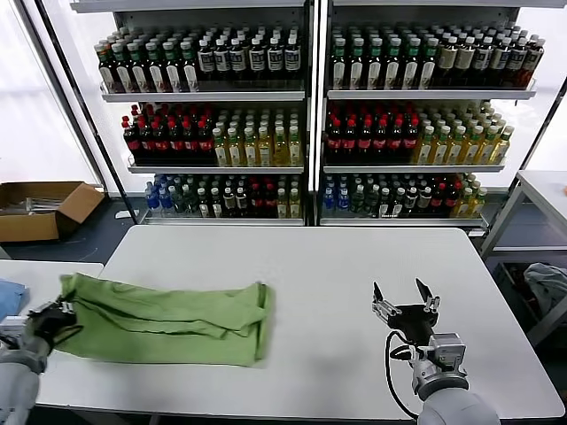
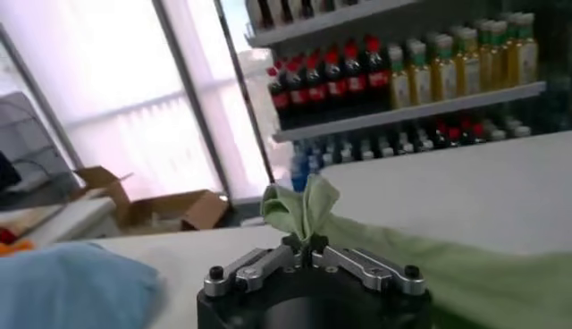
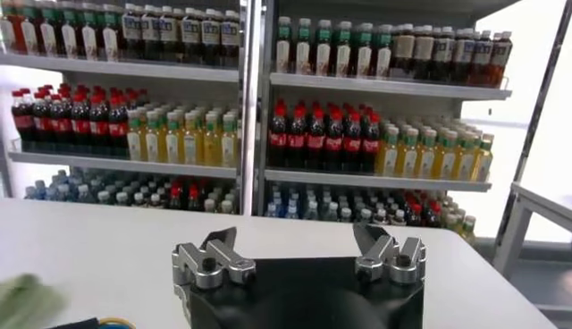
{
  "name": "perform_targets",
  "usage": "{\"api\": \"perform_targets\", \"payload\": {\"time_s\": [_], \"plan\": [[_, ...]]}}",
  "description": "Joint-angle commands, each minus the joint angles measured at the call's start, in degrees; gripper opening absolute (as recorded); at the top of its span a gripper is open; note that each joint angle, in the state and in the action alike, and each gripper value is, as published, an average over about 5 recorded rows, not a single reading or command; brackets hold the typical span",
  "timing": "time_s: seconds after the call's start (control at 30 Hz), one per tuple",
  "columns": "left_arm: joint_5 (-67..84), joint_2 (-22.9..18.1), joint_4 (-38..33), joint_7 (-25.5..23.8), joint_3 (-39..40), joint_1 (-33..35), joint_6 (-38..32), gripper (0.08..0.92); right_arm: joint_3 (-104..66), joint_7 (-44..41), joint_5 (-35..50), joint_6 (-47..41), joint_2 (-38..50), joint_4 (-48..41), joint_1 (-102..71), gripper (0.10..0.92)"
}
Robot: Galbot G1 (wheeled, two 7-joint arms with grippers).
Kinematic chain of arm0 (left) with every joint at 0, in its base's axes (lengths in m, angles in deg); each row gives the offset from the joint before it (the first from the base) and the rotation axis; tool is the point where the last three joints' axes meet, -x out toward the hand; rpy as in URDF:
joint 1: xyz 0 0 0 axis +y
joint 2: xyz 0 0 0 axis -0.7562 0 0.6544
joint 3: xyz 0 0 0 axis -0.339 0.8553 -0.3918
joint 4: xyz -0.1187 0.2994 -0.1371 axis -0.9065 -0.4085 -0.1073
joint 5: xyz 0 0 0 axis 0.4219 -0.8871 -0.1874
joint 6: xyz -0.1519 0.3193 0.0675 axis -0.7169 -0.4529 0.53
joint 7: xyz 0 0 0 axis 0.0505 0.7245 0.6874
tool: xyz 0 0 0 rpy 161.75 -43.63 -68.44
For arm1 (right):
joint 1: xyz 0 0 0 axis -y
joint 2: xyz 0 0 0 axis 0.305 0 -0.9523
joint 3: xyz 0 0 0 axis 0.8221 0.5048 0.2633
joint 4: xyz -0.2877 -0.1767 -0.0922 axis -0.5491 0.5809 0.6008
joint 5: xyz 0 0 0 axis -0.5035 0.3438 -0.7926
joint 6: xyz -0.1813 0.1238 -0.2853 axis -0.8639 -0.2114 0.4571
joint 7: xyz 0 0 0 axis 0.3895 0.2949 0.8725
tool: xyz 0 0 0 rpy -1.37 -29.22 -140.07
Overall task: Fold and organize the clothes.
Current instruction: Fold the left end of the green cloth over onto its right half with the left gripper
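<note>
With my left gripper [image 1: 55,320] pinching the left end of the soft light green shirt [image 1: 168,319] on the white table [image 1: 354,266], I'd carry it over quickly, right gripper [image 1: 405,297] wide open nearby.

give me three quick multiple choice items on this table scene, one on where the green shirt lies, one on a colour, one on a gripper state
1. Where on the table does the shirt lie?
A. robot's left part
B. robot's right part
C. far edge

2. What colour is the cloth beside the shirt?
A. red
B. blue
C. black

3. How is the left gripper?
A. open above the table
B. shut on the shirt
C. out of view

Answers: 1 A, the head view shows it at left. 2 B, it shows blue at the left wrist. 3 B, fabric bunches between its fingers, while the right gripper hangs open.
</note>
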State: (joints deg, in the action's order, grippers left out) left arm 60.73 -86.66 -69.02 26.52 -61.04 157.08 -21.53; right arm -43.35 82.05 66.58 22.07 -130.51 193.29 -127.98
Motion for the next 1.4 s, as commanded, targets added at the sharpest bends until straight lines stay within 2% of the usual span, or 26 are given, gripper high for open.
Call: {"api": "perform_targets", "payload": {"time_s": [0.03, 0.27, 0.5, 0.7, 0.93, 1.1, 1.4], "plan": [[-0.4, 2.0, -9.3, 0.1, 2.4, 1.3, 0.8, 0.103, 0.3, 0.0, -0.1, -0.4, -0.1, 0.7, 0.6, 0.823], [-4.3, -7.4, -17.9, 2.4, 19.2, 0.8, 3.0, 0.103, -1.3, -0.1, -0.8, -0.3, -0.4, 2.8, -2.3, 0.823], [-8.7, -13.1, -15.3, 2.8, 30.1, -2.8, 4.0, 0.103, -1.7, -0.2, -2.3, -0.3, -2.0, 4.4, -4.7, 0.823], [-9.8, -14.4, -13.1, 2.8, 33.9, -5.2, 4.3, 0.103, -2.0, -0.3, -3.8, 0.5, -3.3, 4.5, -7.2, 0.823], [-10.2, -14.4, -10.7, 2.0, 34.9, -7.2, 4.1, 0.103, -2.2, -0.3, -4.8, 1.3, -4.1, 3.8, -8.9, 0.823], [-11.6, -15.5, -10.0, 1.3, 35.8, -7.7, 4.0, 0.103, -1.8, -0.3, -5.4, 1.5, -4.3, 2.9, -9.0, 0.823], [-12.8, -18.2, -4.3, -0.1, 37.2, -7.7, 1.0, 0.120, -0.9, -0.3, -5.7, 1.8, -4.2, 2.2, -9.0, 0.823]]}}
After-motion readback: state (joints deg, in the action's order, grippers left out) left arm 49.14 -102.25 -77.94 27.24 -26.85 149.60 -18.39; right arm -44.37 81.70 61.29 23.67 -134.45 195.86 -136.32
